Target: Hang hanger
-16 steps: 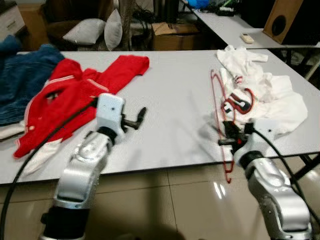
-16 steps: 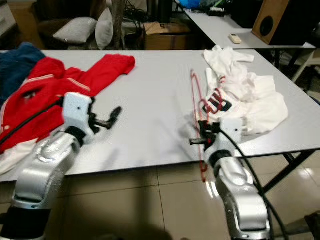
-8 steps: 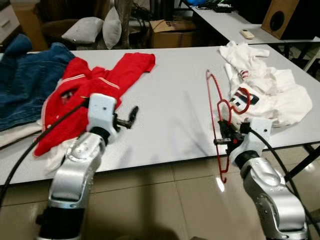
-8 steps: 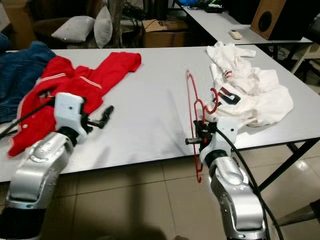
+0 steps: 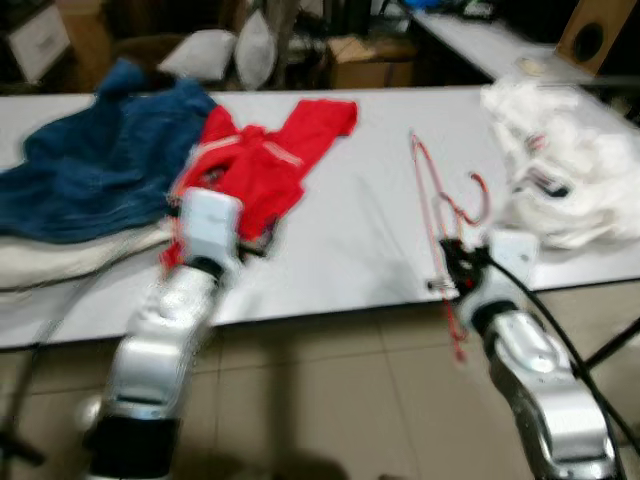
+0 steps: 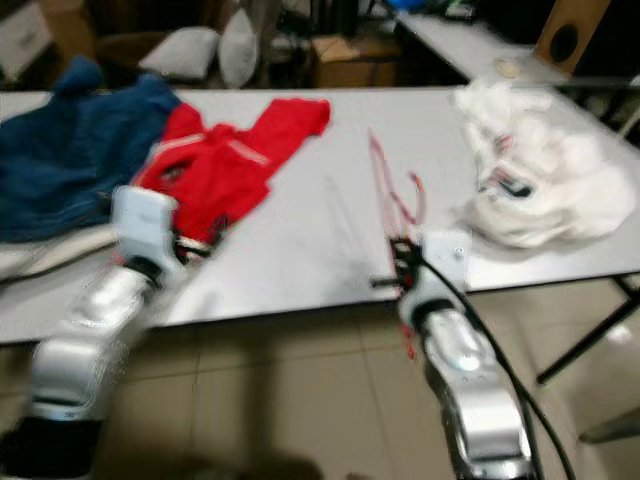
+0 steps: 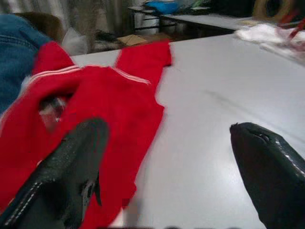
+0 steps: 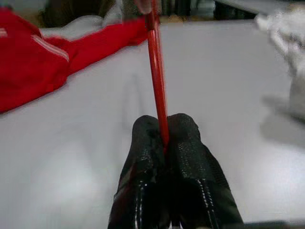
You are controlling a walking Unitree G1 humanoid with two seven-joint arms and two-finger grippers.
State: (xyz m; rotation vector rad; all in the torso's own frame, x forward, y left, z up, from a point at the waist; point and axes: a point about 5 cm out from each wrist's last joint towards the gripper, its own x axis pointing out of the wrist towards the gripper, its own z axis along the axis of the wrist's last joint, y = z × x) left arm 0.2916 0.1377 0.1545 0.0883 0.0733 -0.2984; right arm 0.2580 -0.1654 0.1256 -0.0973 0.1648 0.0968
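A thin red hanger (image 5: 436, 205) stands on edge over the grey table's (image 5: 360, 220) front right part, its hook (image 5: 478, 195) toward the white clothes. My right gripper (image 5: 447, 272) is shut on the hanger's bar at the table's front edge; the right wrist view shows the red bar (image 8: 156, 71) pinched between both black fingers (image 8: 187, 143). My left gripper (image 7: 167, 157) is open, hovering just over the table beside the red jacket (image 5: 255, 165), with nothing between its fingers.
A blue denim garment (image 5: 100, 165) lies at the table's left, over a pale cloth (image 5: 60, 262). White clothes (image 5: 565, 165) are heaped at the right. Cushions (image 5: 215, 50), a box (image 5: 375, 60) and a second table (image 5: 500, 45) stand behind. Tiled floor lies below.
The whole picture has shifted and blurred, so the camera has moved: more of the blue denim garment is in view at the left. The right gripper keeps its hold on the hanger.
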